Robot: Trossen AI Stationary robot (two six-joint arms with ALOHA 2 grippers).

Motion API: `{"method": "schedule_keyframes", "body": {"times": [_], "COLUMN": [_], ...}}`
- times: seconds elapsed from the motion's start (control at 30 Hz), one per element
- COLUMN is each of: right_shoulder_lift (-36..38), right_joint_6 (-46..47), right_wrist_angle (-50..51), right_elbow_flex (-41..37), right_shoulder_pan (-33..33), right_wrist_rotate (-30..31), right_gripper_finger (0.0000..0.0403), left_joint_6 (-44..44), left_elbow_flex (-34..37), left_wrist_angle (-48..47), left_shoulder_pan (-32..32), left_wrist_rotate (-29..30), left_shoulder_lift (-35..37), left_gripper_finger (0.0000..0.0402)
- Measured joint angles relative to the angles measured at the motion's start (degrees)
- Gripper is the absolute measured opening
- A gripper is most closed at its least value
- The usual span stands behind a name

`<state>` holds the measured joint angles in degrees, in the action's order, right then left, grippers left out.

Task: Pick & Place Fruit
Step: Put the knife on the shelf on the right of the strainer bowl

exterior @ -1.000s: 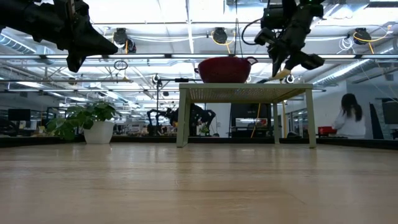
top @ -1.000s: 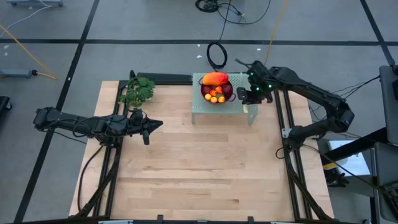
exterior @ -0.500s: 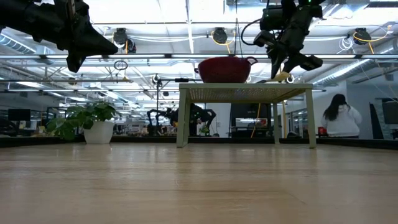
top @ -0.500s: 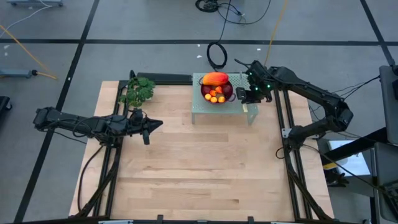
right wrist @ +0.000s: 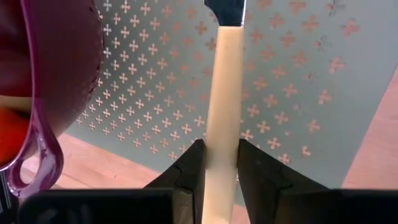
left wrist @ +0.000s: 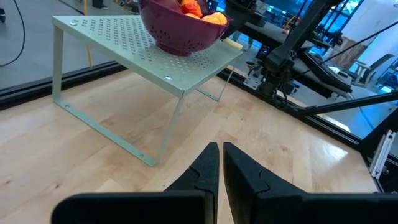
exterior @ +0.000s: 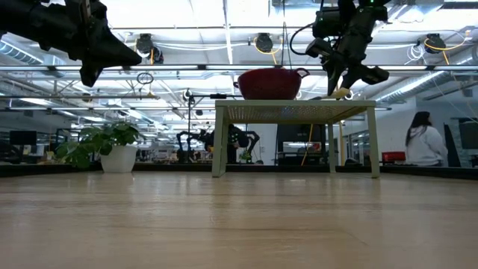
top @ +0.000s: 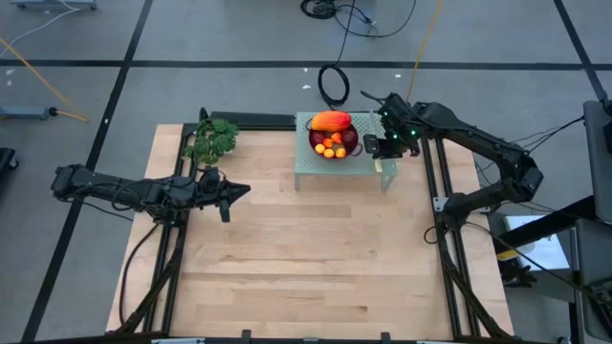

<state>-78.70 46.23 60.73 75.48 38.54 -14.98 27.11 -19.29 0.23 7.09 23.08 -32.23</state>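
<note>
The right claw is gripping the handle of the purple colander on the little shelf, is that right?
Not quite. The right claw is shut on the knife, clamping its pale handle, beside the purple colander on the little shelf. The right wrist view shows it.

Quick count: one dark red colander (top: 334,139) of fruit (top: 331,134), one pale perforated rack (top: 311,164), one yellow-handled knife (right wrist: 222,106), one leafy plant (top: 211,139), two robot arms, one person (exterior: 423,142) in back.
</note>
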Motion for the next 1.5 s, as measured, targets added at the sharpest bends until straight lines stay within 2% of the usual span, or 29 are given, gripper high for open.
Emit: {"method": "schedule_keyframes", "body": {"times": [0.67,0.97,1.5], "right_shoulder_lift": [0.0,0.0,0.0], "right_joint_6": [0.9,0.7,0.0], "right_wrist_angle": [-0.1,-1.0,-1.9], "right_elbow_flex": [0.0,0.0,0.0], "right_shoulder_pan": [-1.5,-1.5,-1.5], "right_wrist_rotate": [-0.1,1.4,1.7], "right_gripper_finger": [0.0069,0.0089,0.0082], "left_joint_6": [0.2,0.2,0.2], "left_elbow_flex": [0.0,0.0,0.0], "left_wrist_angle": [0.0,0.0,0.0], "left_shoulder_pan": [0.0,0.0,0.0], "left_wrist_rotate": [1.5,1.5,1.5], "left_shoulder_lift": [0.0,0.0,0.0], "left_gripper_finger": [0.0021,0.0021,0.0021]}}
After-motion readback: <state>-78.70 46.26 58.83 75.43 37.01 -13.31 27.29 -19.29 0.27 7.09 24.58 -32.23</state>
